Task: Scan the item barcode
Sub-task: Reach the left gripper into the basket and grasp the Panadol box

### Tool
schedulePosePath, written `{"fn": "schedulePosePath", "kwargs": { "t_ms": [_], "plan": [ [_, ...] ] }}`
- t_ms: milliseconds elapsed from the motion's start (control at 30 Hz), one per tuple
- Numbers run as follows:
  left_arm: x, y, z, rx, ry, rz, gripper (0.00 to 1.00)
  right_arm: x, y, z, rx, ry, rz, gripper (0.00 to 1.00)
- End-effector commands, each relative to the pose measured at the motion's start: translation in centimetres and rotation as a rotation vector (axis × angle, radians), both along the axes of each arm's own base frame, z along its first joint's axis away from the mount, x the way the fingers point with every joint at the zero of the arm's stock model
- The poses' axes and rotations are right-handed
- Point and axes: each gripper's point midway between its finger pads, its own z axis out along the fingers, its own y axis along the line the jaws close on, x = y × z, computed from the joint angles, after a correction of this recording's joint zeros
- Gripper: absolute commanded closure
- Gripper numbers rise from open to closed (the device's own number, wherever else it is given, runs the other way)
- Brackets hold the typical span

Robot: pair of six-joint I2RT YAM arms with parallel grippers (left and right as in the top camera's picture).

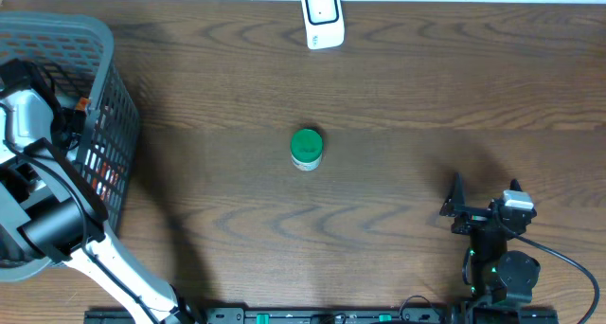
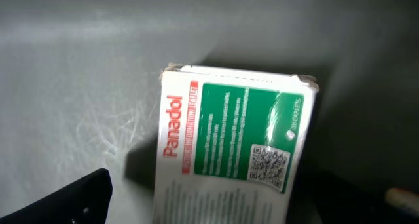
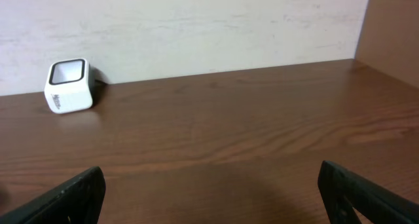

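In the basket (image 1: 112,78), the medicine box (image 2: 229,139) sits between the left gripper's (image 2: 239,204) wide-spread fingers, ungripped. The right gripper (image 3: 209,177) gapes empty.

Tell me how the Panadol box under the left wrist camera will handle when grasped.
The Panadol box looks like thin cardboard, so it is probably light and apt to dent under a hard squeeze. Its flat faces should keep it from rolling. The sheen on its print suggests a somewhat slippery finish.
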Motion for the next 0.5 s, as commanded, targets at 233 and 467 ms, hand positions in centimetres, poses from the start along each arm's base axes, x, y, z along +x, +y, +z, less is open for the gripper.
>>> {"fn": "schedulePosePath", "kwargs": {
  "t_ms": [233, 467],
  "plan": [
    [-1.92, -0.82, -2.89, -0.025, 0.075, -0.006, 0.31, -0.02, -0.05, -0.09, -0.008, 0.001, 0.000, 0.01],
    [-1.94, -0.82, -2.73, -0.028, 0.090, -0.043, 0.46, -0.02, -0.05, -0.09, -0.008, 0.001, 0.000, 0.01]
  ]
}}
